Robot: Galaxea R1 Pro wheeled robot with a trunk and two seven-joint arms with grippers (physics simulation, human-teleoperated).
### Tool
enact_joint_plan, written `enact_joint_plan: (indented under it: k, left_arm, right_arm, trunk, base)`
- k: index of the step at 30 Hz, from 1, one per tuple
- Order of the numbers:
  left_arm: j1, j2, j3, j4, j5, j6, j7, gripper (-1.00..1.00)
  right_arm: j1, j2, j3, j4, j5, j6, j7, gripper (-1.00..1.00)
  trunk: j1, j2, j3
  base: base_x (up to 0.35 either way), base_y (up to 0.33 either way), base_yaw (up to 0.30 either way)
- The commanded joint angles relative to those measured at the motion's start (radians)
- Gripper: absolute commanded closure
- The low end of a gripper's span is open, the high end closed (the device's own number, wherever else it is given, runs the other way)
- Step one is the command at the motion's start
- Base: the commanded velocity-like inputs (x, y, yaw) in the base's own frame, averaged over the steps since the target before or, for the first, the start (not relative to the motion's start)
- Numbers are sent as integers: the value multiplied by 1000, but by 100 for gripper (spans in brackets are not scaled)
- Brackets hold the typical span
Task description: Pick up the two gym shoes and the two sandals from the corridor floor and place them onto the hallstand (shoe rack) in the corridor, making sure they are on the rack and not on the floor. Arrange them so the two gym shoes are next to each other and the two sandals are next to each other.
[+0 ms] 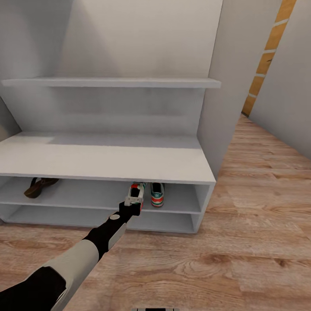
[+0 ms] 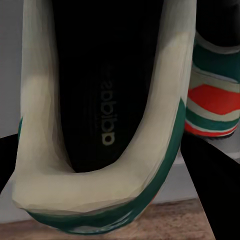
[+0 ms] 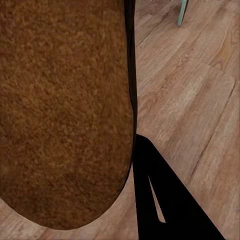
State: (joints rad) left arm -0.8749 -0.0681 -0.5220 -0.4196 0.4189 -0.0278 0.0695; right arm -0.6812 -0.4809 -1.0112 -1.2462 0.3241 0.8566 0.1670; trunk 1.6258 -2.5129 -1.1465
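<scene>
Hallstand [image 1: 103, 162]: pale-grey unit standing against the far wall on the wood-plank corridor floor [image 1: 242, 242], with a flat top, two open tiers below and a higher shelf [image 1: 110, 82] on its back panel.

Upper tier, far left: one dark brown sandal [image 1: 39, 186] lies on the shelf, well apart from the shoes.

Upper tier, right of centre: the left arm [image 1: 77, 255] reaches from the near left to the shelf front. The left gripper [image 1: 134, 199] sits at the heel of a gym shoe [image 1: 137, 189], which is at the shelf's front edge. In the left wrist view this held gym shoe [image 2: 100, 125] shows its dark inside and white collar with green trim between the dark fingers [image 2: 215, 190]; the gripper appears clasped on the shoe's heel, though the contact itself is hidden.

Just right of it, a second gym shoe [image 1: 157, 194] rests on the same tier, heel toward the near side, close beside the first.

Right wrist view: a brown footbed of the second sandal [image 3: 65, 110] lies close against the camera above the floor, with a dark finger [image 3: 165, 200] beside it. Whether the right gripper is clenched on it, I cannot tell.
</scene>
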Motion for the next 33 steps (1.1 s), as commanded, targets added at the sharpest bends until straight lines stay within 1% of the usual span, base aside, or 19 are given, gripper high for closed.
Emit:
enact_joint_plan:
  k: [1,4,10,17,23,33]
  left_arm:
    - [-1,1,-8,0,8,-3,7,100]
    - [-1,1,-9,-1,8,-3,7,100]
    - [-1,1,-8,-1,8,-3,7,100]
    - [-1,1,-8,-1,8,-4,7,100]
    - [-1,1,-7,-1,8,-4,7,100]
    - [-1,1,-8,-1,8,-4,7,100]
  right_arm:
    - [-1,0,-1,-1,8,4,6,100]
    - [-1,0,-1,-1,7,4,6,100]
    - [-1,1,-1,-1,7,4,6,100]
    - [-1,0,-1,-1,7,4,6,100]
    - [-1,0,-1,-1,7,4,6,100]
    - [-1,0,-1,-1,7,4,6,100]
  trunk:
    - [0,0,-1]
    - [0,0,-1]
    - [0,0,-1]
    - [0,0,-1]
    - [0,0,-1]
    - [0,0,-1]
  base:
    - [10,0,0]
    - [79,-24,0]
    - [213,-66,0]
    - [44,-7,0]
    - [207,0,0]
    - [33,0,0]
